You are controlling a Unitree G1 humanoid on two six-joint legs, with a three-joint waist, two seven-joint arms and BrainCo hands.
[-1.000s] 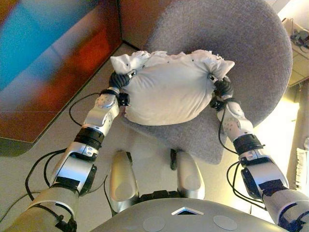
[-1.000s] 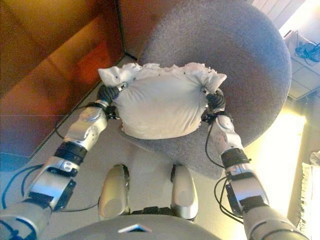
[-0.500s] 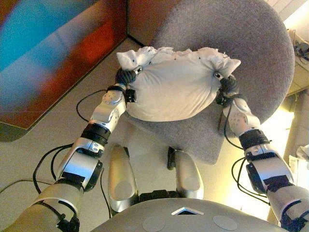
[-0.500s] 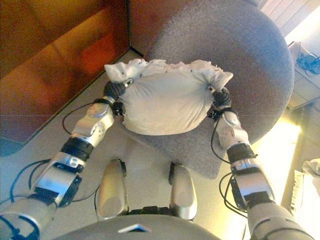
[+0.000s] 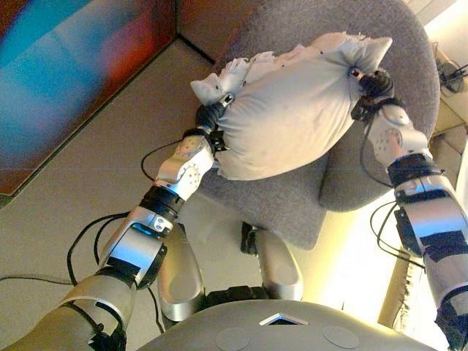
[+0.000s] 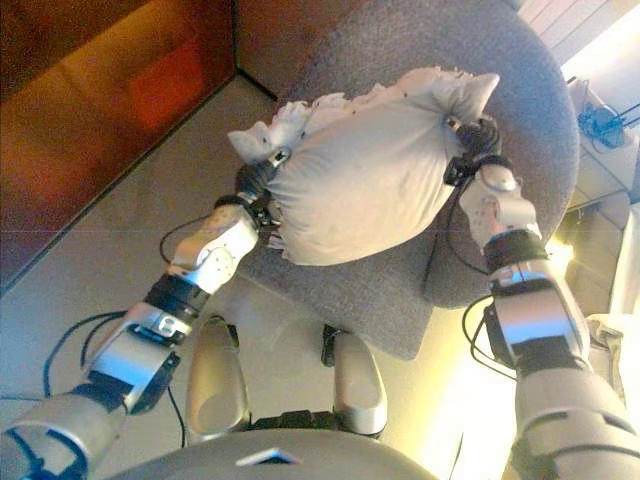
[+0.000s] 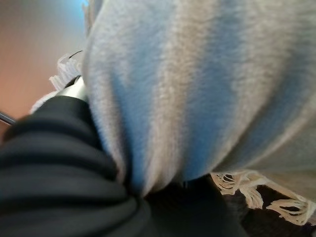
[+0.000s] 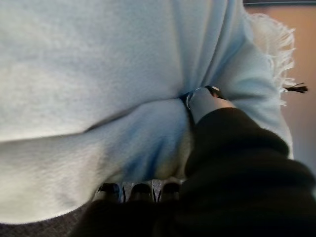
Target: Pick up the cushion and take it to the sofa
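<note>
A white fringed cushion (image 5: 292,110) hangs between my two hands above the grey upholstered seat (image 5: 292,205). My left hand (image 5: 210,117) is shut on its left end, fingers pinching the cloth (image 7: 148,123). My right hand (image 5: 375,86) is shut on its right end, higher up, so the cushion tilts up to the right. In the right wrist view my fingers (image 8: 133,190) and thumb are curled into the white cloth (image 8: 98,74). The cushion is clear of the seat.
The grey seat has a rounded back (image 5: 351,22) behind the cushion. A reddish-brown wall panel (image 5: 73,80) runs along the left. Beige floor (image 5: 80,205) lies to the left. A pale shelf with dark cables (image 5: 453,73) stands at far right.
Both hands still hold the cushion off the seat. The right hand rose further, tilting the cushion up to the right. The camera view has also shifted.
</note>
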